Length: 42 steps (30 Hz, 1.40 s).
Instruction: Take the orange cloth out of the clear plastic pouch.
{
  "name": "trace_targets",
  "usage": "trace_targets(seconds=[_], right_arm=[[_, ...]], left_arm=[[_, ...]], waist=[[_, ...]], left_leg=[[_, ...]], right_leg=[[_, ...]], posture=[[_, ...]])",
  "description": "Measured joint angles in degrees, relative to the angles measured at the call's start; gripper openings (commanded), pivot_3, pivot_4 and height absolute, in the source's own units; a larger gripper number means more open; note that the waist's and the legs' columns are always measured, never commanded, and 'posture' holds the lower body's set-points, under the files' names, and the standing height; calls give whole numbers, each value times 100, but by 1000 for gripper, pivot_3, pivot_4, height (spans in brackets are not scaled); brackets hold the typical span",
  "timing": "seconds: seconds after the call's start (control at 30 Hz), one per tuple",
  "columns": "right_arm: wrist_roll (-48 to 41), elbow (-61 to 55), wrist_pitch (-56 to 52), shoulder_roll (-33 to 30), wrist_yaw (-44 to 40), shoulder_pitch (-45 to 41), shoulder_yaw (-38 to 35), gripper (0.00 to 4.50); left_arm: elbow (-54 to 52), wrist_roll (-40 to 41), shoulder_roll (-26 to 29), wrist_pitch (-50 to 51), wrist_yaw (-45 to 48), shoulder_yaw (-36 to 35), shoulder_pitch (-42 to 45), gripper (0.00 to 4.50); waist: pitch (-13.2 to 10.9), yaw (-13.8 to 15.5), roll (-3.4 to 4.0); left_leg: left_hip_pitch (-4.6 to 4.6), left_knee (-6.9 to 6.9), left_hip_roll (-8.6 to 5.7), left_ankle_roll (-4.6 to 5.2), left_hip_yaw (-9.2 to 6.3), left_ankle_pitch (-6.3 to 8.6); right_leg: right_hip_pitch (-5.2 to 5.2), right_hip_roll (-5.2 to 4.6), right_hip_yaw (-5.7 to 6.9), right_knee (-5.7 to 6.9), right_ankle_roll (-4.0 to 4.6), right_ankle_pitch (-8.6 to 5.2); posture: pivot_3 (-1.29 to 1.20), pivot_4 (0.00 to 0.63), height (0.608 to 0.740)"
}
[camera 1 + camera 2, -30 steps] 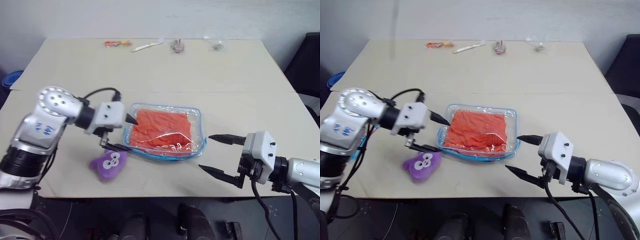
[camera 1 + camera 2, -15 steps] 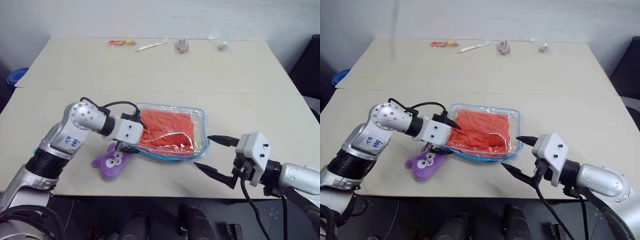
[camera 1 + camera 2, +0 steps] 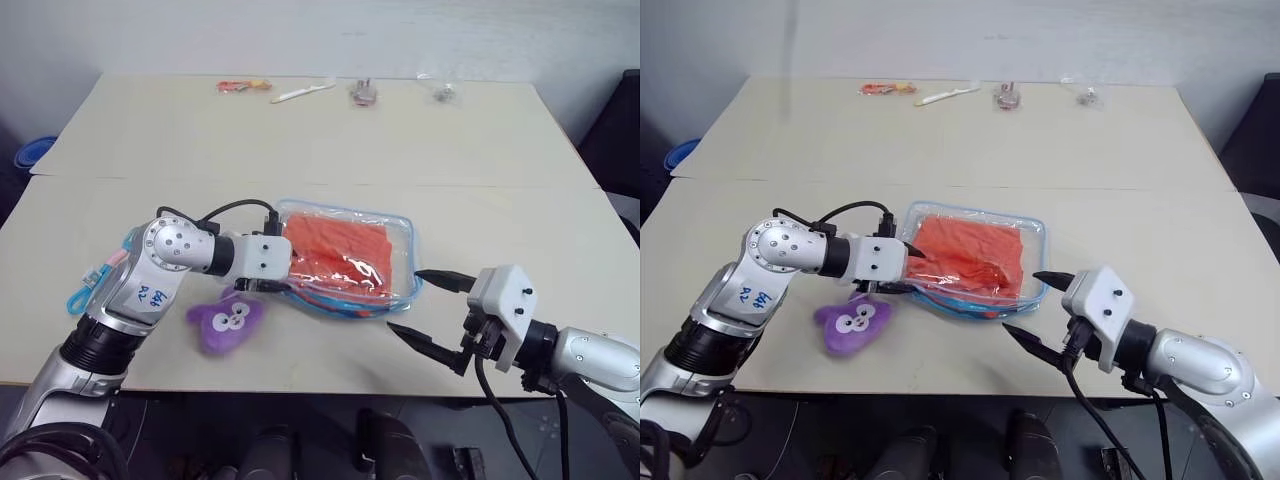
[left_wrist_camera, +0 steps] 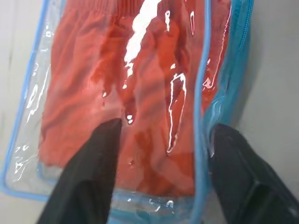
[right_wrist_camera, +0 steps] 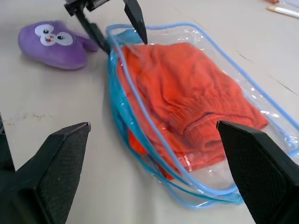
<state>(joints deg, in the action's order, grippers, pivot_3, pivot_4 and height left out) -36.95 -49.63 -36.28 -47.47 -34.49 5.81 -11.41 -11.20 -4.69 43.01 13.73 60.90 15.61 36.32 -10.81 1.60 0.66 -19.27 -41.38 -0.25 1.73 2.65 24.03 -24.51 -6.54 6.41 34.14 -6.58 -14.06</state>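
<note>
A purple toy (image 3: 228, 318) lies near the table's (image 3: 300, 140) front edge, just beside the left gripper (image 5: 117, 29), whose fingers straddle the pouch's (image 3: 401, 228) front blue-trimmed edge, one over the clear film, one outside; whether they pinch it I cannot tell. The cloth (image 3: 340, 252) lies inside the pouch at mid-table. The right gripper (image 3: 420, 310) hovers wide open and empty, near the pouch's right end.
</note>
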Motion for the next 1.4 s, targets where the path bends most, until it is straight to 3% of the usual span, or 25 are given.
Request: trace_targets(seconds=[0.17,0.27,0.43,0.57,0.8,0.9,1.07,1.4], right_arm=[[241,-3,43,2,-1,199,151,4500],[334,-3,125,49,0,222,208,3938],[795,-5,384,50,16,208,392,2185],[1675,31,647,71,115,33,1246,761],[3076,638,972,481,438,-857,2450,761],[3586,931,1115,589,465,-1280,2808,1312],[4491,1568,1402,778,517,-1775,3370,2986],[5447,2278,1919,1080,556,-1975,3499,2986]], left_arm=[[-270,53,-67,301,-158,-130,-213,89],[-425,130,-139,577,-222,-194,-277,0],[-653,307,-316,1269,-437,-346,-361,0],[-892,409,-451,1761,-664,-390,-425,0],[-1081,559,-645,2434,-1064,-442,-416,0],[-1102,601,-638,2508,-1095,-433,-398,0],[-1122,677,-619,2553,-1111,-425,-384,0],[-1130,724,-622,2578,-1166,-374,-313,0]], waist=[[0,0,0],[0,-3,0],[0,-4,0],[1,-14,0],[1,-22,-1],[1,-21,-1],[1,-30,-1],[1,-41,-1]], left_leg=[[1,-2,0,0,-1,0],[1,-1,1,0,-1,0],[2,-1,1,0,-1,0],[4,-1,0,-1,0,0],[3,-4,1,-1,-1,0],[2,-4,0,-2,-1,-1],[1,-3,1,-2,-1,-1],[1,-2,2,-3,-1,-1]], right_leg=[[1,-1,0,1,0,0],[1,-1,-1,1,0,0],[1,-1,-1,1,0,0],[1,0,-4,2,0,0],[0,0,-2,3,0,0],[0,0,-1,2,0,0],[0,0,1,0,0,0],[0,1,1,0,0,0]], posture=[[0,150,740],[0,150,740],[0,150,740],[0,150,740],[0,150,740],[0,150,740],[0,150,740],[0,150,740]])
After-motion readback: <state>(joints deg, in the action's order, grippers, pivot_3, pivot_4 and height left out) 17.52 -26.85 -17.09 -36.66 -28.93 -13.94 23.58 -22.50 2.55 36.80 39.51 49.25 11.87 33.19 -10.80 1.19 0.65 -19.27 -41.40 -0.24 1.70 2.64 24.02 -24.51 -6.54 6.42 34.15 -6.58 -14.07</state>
